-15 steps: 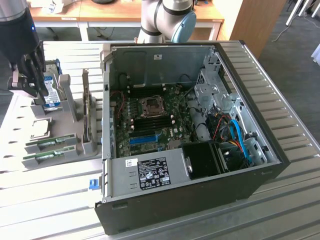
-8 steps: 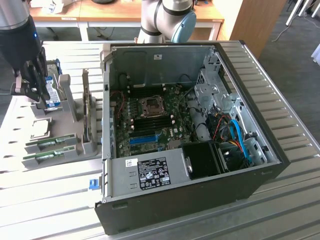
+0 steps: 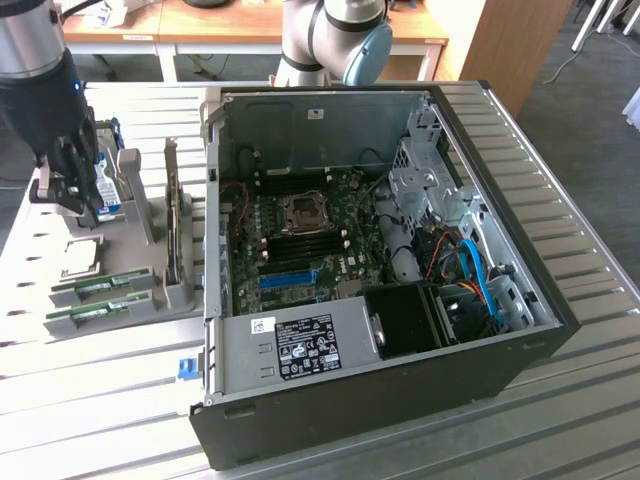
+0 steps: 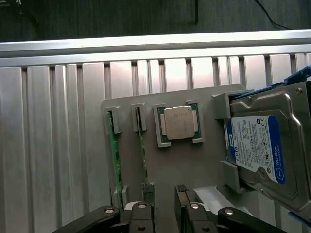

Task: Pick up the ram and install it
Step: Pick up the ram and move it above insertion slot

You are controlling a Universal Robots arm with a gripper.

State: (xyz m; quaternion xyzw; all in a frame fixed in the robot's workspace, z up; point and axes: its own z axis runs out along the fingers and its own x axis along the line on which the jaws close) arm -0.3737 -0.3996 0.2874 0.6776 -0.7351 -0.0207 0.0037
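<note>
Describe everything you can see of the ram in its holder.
The ram is a thin green circuit-board stick standing on its long edge, with its ends seated in slotted grey clips on the grey tray. A second stick of the same look stands parallel beside it, apart from it. The processor chip lies on the far side of that second stick. The open gripper hangs above the tray, touching neither stick.

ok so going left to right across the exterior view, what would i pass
memory sticks → upright card in the grey holder → motherboard → blue cables
</note>
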